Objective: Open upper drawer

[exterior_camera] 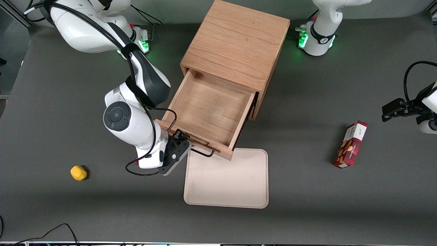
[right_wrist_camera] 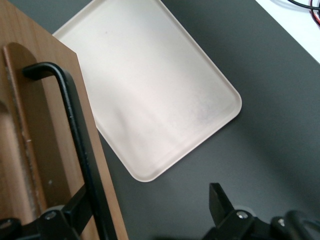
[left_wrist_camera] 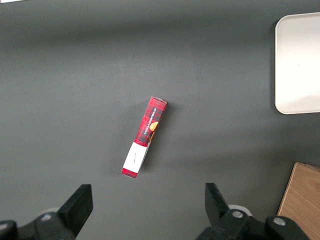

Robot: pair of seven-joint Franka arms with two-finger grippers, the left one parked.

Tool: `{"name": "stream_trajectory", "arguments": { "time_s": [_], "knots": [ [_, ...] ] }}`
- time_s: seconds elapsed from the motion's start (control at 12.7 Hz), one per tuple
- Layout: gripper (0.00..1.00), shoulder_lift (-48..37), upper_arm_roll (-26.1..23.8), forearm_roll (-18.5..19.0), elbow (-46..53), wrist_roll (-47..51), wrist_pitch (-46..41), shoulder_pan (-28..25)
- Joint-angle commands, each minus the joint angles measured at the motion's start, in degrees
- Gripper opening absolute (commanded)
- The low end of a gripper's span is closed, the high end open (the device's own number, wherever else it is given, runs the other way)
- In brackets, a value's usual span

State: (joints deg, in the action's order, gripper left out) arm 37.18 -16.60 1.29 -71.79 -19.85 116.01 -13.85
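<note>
The oak cabinet (exterior_camera: 235, 44) stands mid-table. Its upper drawer (exterior_camera: 208, 109) is pulled far out toward the front camera, and its inside is bare. The thin black bar handle (exterior_camera: 203, 153) runs along the drawer front. My right gripper (exterior_camera: 184, 140) is open at the end of the handle nearest the working arm. In the right wrist view one finger (right_wrist_camera: 75, 212) lies against the drawer front (right_wrist_camera: 35, 150) beside the handle (right_wrist_camera: 75, 125), and the other finger (right_wrist_camera: 220, 202) is far apart over the table, so the gripper (right_wrist_camera: 148, 197) holds nothing. The lower drawer is hidden under the upper one.
A cream tray (exterior_camera: 227, 177) lies flat just nearer the camera than the drawer front, its edge under the drawer; it also shows in the right wrist view (right_wrist_camera: 150, 90). A yellow lump (exterior_camera: 78, 172) lies toward the working arm's end. A red box (exterior_camera: 351, 144) lies toward the parked arm's end.
</note>
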Motion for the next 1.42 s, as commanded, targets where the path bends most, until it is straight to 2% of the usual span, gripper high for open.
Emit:
{"name": "stream_trajectory", "arguments": {
  "time_s": [0.0, 0.16, 0.31, 0.47, 0.63, 0.79, 0.94, 1.02, 1.26, 1.34],
  "knots": [
    [1.00, -0.4, 0.7, -5.9, 2.3, -0.9, -0.7, 0.0],
    [1.00, -0.9, 1.0, -11.0, 2.8, -0.2, -0.8, 0.0],
    [1.00, -3.5, 1.0, -12.3, 2.5, 2.6, -2.0, 0.1],
    [1.00, -8.7, 1.2, -11.1, 1.0, 10.9, -4.3, 1.0],
    [1.00, -14.9, 2.3, -7.6, -3.9, 13.3, -8.4, 4.2],
    [1.00, -20.5, 4.3, -8.2, -9.1, 16.6, -12.3, 8.4],
    [1.00, -27.6, 5.3, -8.1, -15.6, 27.7, -14.7, 12.3],
    [1.00, -31.0, 6.1, -8.1, -19.4, 30.0, -15.5, 14.4],
    [1.00, -38.0, 9.7, -7.3, -27.9, 29.6, -15.7, 17.3],
    [1.00, -38.8, 10.1, -5.2, -28.8, 29.7, -15.7, 17.7]
  ]
}}
